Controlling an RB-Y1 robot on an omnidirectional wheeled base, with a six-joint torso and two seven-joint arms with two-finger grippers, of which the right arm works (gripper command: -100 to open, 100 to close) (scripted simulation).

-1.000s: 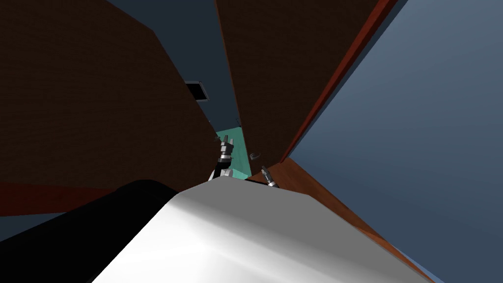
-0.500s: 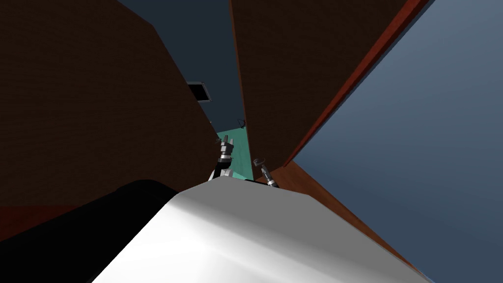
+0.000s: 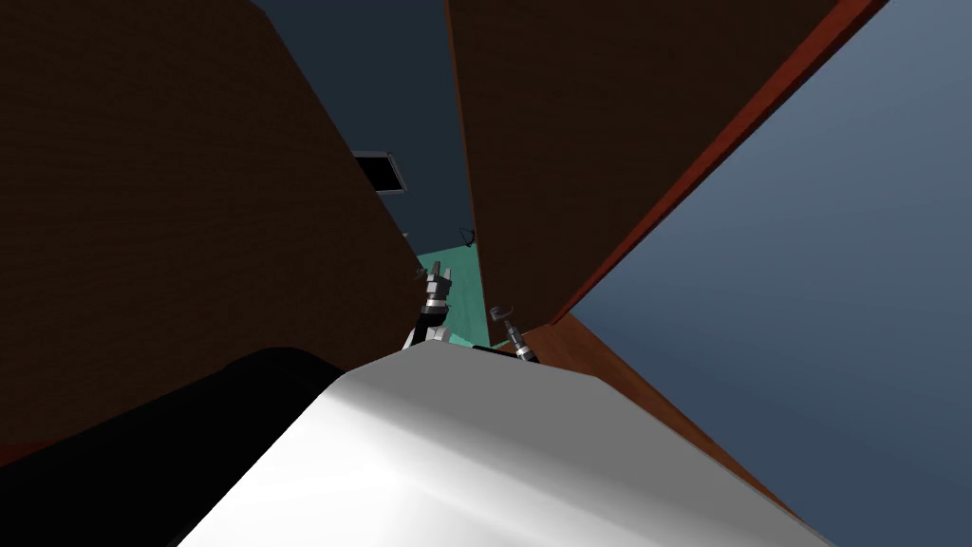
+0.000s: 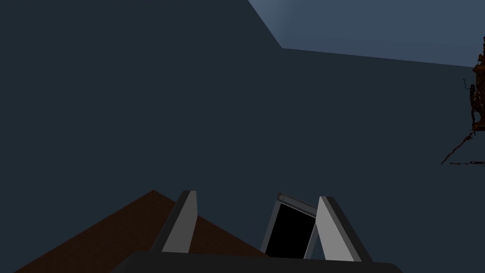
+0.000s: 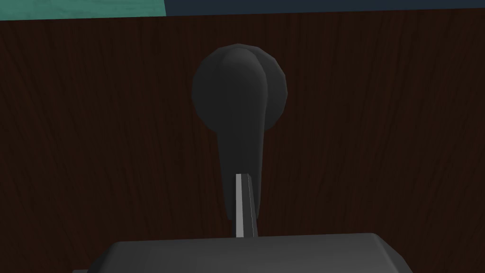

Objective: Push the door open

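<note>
Pointing at the dark brown door (image 5: pixel 379 142), the right gripper (image 5: pixel 242 176) is showing its two blades drawn narrow, closed together into one thin grey strip with nothing between them. That strip is lying across the free end of the dark lever handle (image 5: pixel 239 95), whose round base is sitting straight ahead of the blades; whether blade and lever are touching cannot be told. In the head view the right gripper (image 3: pixel 506 323) is sitting at the foot of the door (image 3: pixel 570 142), which is rising toward twelve o'clock, with the handle (image 3: pixel 500 311) just at the fingertips. A red-brown door frame (image 3: pixel 702 161) is running along the door's edge toward one o'clock, and a blue-grey wall (image 3: pixel 835 285) is lying at three o'clock. A strip of teal floor (image 3: pixel 456 275) is showing between the door and a second dark brown panel (image 3: pixel 190 190) at ten o'clock. The left gripper (image 3: pixel 437 283) is hanging over that teal strip, at about ten o'clock from the right one, its fingers (image 4: pixel 182 222) standing wide apart and holding nothing.
</note>
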